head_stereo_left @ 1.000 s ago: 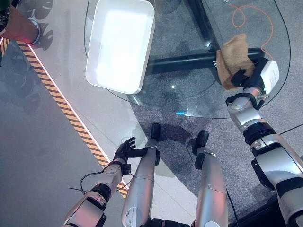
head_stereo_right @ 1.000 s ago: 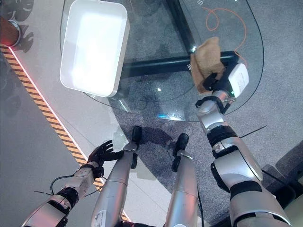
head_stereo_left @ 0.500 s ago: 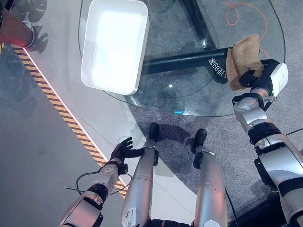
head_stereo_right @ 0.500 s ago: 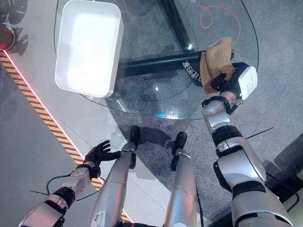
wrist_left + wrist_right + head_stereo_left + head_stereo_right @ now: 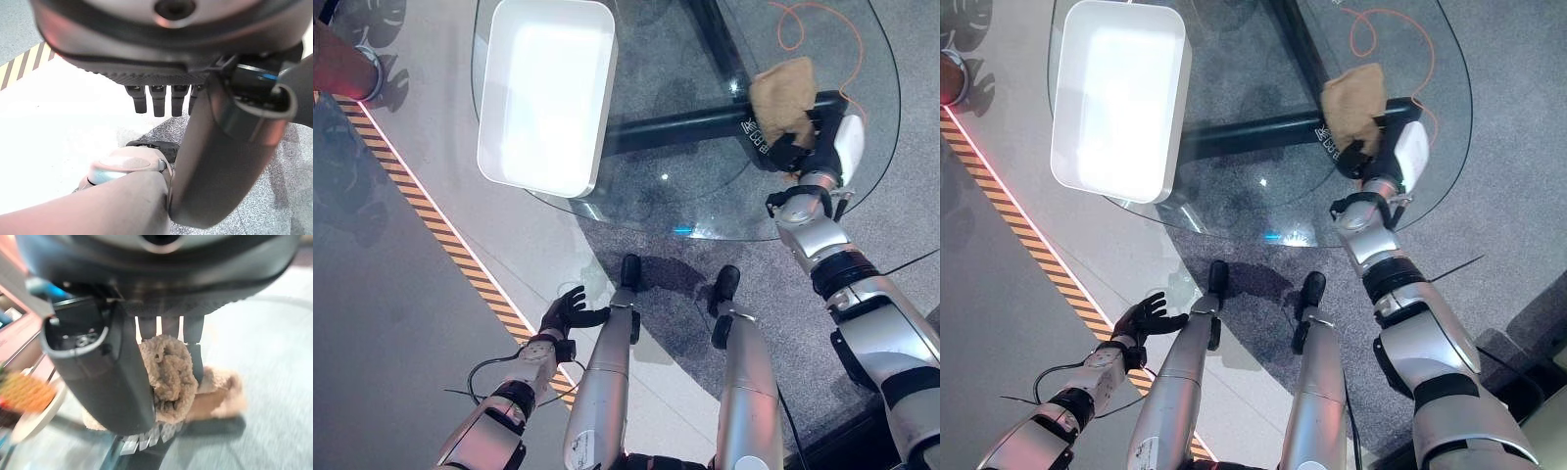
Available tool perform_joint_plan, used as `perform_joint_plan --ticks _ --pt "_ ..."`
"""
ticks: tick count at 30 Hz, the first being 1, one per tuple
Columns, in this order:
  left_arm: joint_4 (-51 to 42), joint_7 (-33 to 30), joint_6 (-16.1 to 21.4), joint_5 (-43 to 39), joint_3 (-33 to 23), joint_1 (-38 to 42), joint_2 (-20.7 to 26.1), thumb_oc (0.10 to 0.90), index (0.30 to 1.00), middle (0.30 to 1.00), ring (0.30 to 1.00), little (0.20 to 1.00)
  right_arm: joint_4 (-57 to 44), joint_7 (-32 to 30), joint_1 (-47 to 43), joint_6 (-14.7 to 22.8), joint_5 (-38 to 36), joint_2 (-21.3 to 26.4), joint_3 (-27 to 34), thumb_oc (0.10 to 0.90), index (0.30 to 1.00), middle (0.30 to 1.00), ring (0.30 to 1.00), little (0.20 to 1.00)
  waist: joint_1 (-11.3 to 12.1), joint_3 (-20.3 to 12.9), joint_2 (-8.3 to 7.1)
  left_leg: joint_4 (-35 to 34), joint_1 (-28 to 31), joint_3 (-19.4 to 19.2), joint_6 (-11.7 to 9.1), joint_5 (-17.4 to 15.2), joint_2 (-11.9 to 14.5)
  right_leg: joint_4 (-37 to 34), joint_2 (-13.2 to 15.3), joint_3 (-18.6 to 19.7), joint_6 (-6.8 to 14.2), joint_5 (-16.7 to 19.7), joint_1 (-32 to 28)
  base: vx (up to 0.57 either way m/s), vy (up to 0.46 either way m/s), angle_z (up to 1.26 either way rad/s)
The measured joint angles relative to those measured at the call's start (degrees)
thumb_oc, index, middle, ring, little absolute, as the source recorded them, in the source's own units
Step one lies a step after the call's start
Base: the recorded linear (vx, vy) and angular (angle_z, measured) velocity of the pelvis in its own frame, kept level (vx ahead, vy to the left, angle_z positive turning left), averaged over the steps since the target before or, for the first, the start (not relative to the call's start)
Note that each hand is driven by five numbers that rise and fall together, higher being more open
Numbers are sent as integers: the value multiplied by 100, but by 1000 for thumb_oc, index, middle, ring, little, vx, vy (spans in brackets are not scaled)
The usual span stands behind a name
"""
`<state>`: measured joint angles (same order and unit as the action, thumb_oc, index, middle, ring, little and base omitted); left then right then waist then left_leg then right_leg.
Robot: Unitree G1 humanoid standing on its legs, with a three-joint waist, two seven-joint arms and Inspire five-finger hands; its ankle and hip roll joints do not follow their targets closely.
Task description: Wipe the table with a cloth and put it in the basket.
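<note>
glass table (image 5: 705, 211) bears white basket (image 5: 546, 93); right hand (image 5: 795, 149) fingers clench brown cloth (image 5: 781, 90), left hand (image 5: 570, 311) relaxed

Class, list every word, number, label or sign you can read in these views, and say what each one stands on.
White print on the glass table top, beside the cloth: too small and blurred to read.
Yellow and black striped tape on the floor: a warning marking, no words.
White basket: no print to be seen.

Tan cloth (image 5: 781, 88), white basket (image 5: 548, 93)
</note>
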<state>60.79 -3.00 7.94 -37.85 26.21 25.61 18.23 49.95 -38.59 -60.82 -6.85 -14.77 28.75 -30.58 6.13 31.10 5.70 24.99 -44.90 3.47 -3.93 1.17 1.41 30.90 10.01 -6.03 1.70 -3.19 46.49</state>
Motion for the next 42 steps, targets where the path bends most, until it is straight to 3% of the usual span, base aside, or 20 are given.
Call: perform_joint_plan --ticks 10,29,42 --pt "114 -3 8 4 5 -8 -39 800 900 900 900 900 -191 576 36 -14 376 -623 -447 100 300 300 300 200 45 0 1 -229 147 -36 33 118 -61 -20 89 17 -22 -14 -30 2 4 1" --pt "109 -30 34 55 -1 -20 -163 800 900 900 900 900 -705 1507 543 -134 1132 -754 -1089 100 300 300 300 200 51 -5 17 -399 245 -70 21 186 -81 -5 116 32 -24 -18 -43 0 0 0" --pt "105 -19 37 56 -1 -21 -264 800 900 900 900 900 -705 1521 612 -145 1148 -897 -1158 100 300 300 300 200 47 -6 21 -418 280 -78 22 191 -57 -5 112 40 -31 -33 -53 0 0 0"
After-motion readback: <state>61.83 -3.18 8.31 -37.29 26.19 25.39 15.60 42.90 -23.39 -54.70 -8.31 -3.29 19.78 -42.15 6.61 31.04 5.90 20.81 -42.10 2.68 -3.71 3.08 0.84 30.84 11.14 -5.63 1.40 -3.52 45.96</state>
